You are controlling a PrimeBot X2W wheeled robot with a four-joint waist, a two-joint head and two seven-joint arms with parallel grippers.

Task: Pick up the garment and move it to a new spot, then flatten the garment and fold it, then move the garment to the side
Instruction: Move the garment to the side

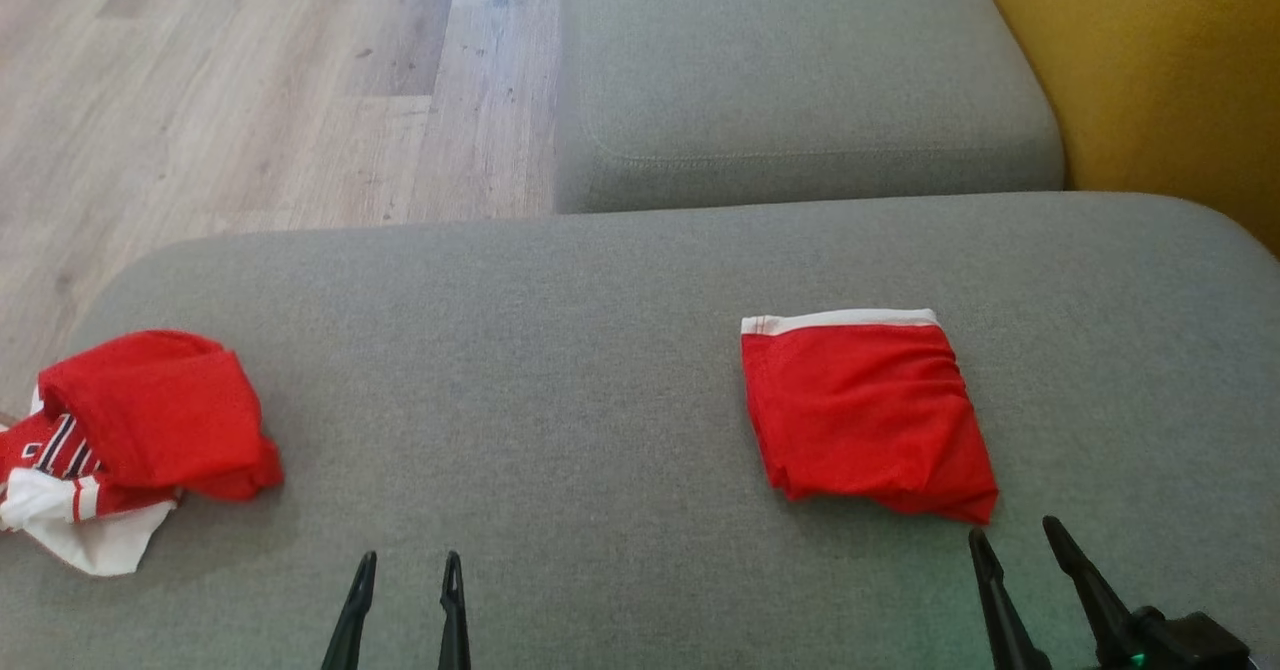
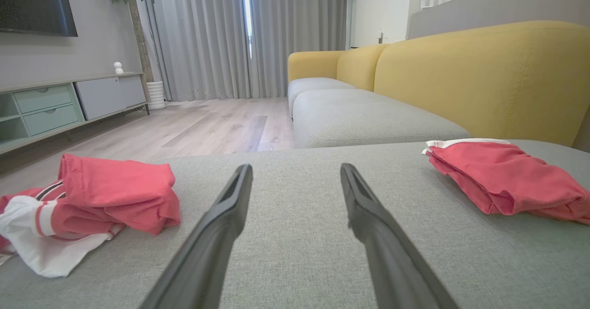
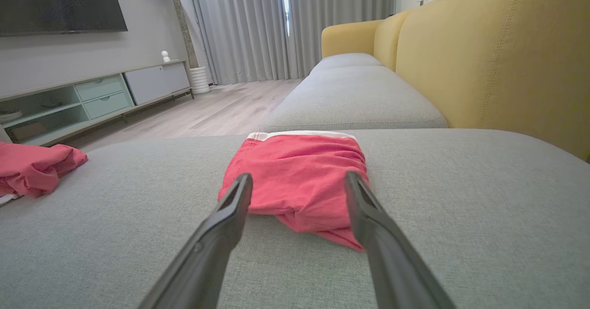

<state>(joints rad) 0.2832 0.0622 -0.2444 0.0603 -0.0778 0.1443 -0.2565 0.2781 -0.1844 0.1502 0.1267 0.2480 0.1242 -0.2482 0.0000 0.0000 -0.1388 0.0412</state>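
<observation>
Folded garment [image 1: 865, 410] flat on sofa [image 1: 560, 350], right of centre in head view. Left claw [image 1: 410, 556] and right claw [image 1: 1012, 527] at bottom edge, both spread apart, empty. Crumpled pile [image 1: 140, 430] at left edge.

left pincer [image 1: 410, 560] open, empty; right pincer [image 1: 1012, 532] open, empty, low.

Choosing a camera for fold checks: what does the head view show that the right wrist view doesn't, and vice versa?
Head view adds: the open left gripper, and the striped trim on the crumpled pile. Right wrist view adds the room: TV, cabinet, curtains. Shared: the folded red garment, lying free ahead of the open right gripper; the grey cushion; part of the pile; wood floor; yellow backrest.
</observation>
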